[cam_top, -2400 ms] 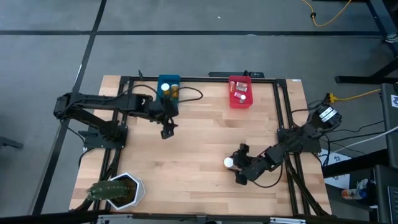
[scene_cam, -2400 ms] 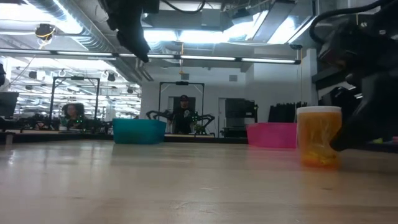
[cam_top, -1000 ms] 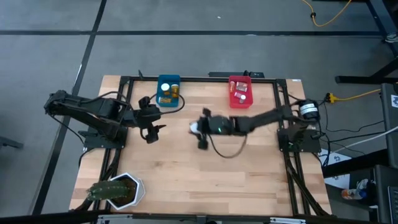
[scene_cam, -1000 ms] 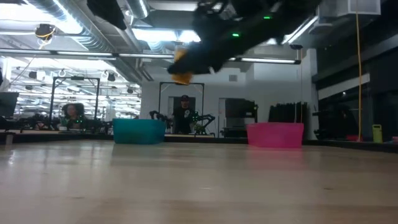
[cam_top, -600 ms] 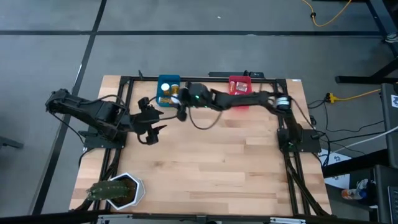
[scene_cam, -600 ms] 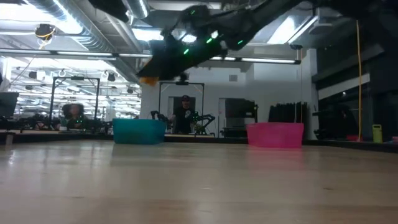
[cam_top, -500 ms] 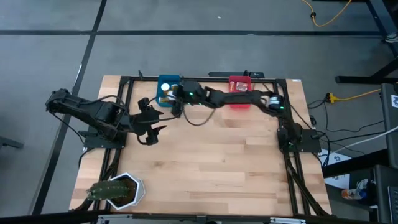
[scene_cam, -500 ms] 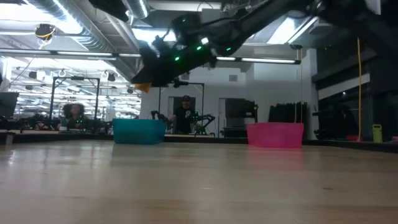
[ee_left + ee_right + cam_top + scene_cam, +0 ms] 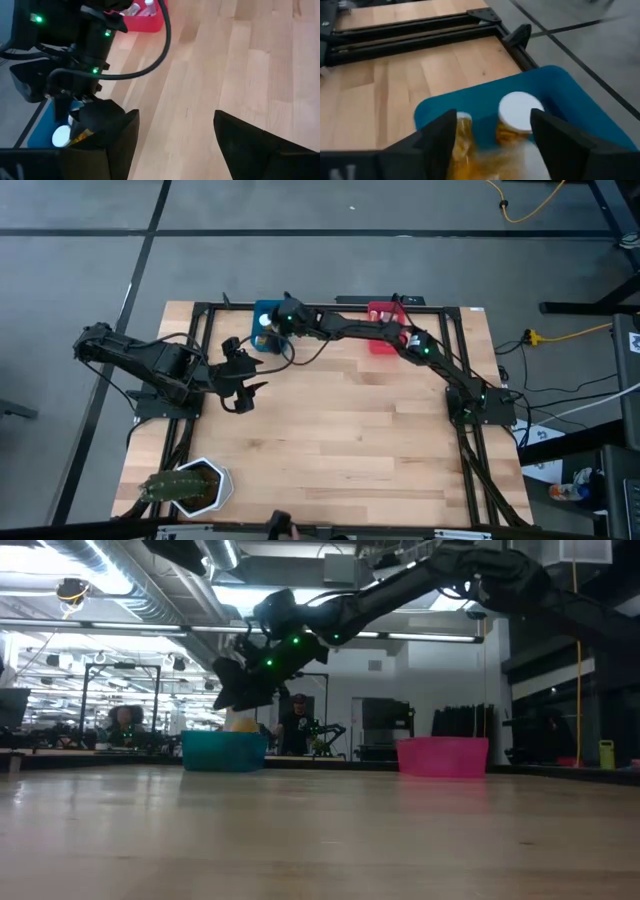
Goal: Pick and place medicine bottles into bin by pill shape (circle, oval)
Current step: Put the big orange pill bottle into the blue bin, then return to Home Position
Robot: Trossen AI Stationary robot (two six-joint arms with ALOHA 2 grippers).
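My right gripper (image 9: 279,317) reaches across the table and hangs open over the blue bin (image 9: 270,307) at the far edge. In the low view a pale-amber medicine bottle (image 9: 240,722) shows just below that gripper (image 9: 240,692), at the bin's rim (image 9: 223,737), touching no finger. The right wrist view shows the open fingers (image 9: 492,125) over the bin (image 9: 580,100), with a white-capped amber bottle (image 9: 519,110) and another amber bottle (image 9: 462,131) lying inside. My left gripper (image 9: 243,385) is open and empty over the table's left part.
A red bin (image 9: 385,343) with a few small bottles (image 9: 387,326) stands at the far edge, right of the blue bin. A green plant in a white pot (image 9: 186,486) stands at the near left corner. The black frame rails (image 9: 320,306) run along the table's edges.
My right gripper has carried an amber bottle from the table's middle toward the far left, up to the blue bin. It has let go there: the bottle now shows below the fingers at the bin's rim. My left arm has risen a little and shifted slightly.
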